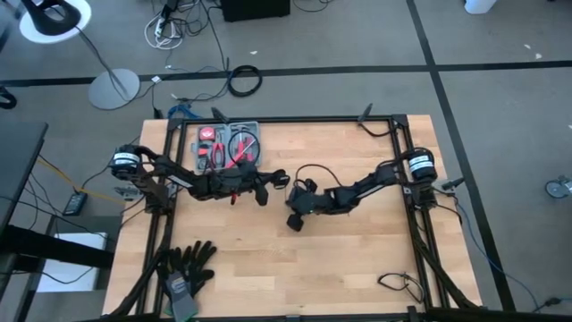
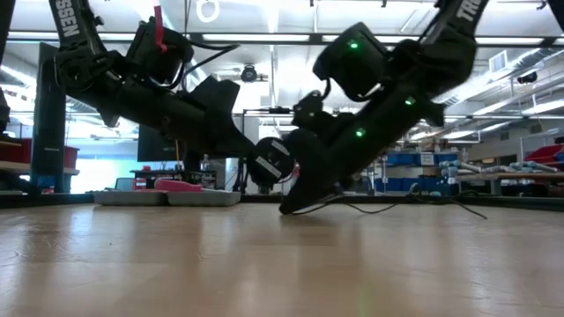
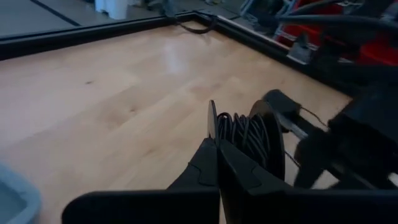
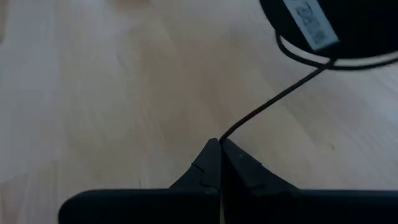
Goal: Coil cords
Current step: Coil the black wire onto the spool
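The cord is a thin black wire wound on a small round black puck (image 3: 249,134), which shows with a white label in the low view (image 2: 269,161) and in the right wrist view (image 4: 323,25). My left gripper (image 1: 268,185) is shut on the puck at the table's middle. My right gripper (image 1: 293,219) is just right of it and nearer the front. It is shut on the free wire (image 4: 267,102) that runs from the puck. More wire (image 1: 313,170) loops over the right arm, and some trails on the table (image 2: 397,210). My left gripper pinches the puck's thin round flange (image 3: 212,121) at its rim between its two fingers. It comes nearly level from the table's left. The puck stands on edge, lifted clear of the table, with several turns of wire beside the fingers. My right gripper pinches the single wire (image 4: 221,138) at its fingertips, a short way from the puck. The fingers slant down toward the table from the right. The wire runs fairly straight from the fingertips up to the puck.
A grey tray of red and black tools (image 1: 228,145) stands at the far left, behind the left arm. Black gloves (image 1: 188,264) lie at the near left corner. A pair of safety glasses lies at the near right. Black frame rails (image 1: 407,224) edge the table.
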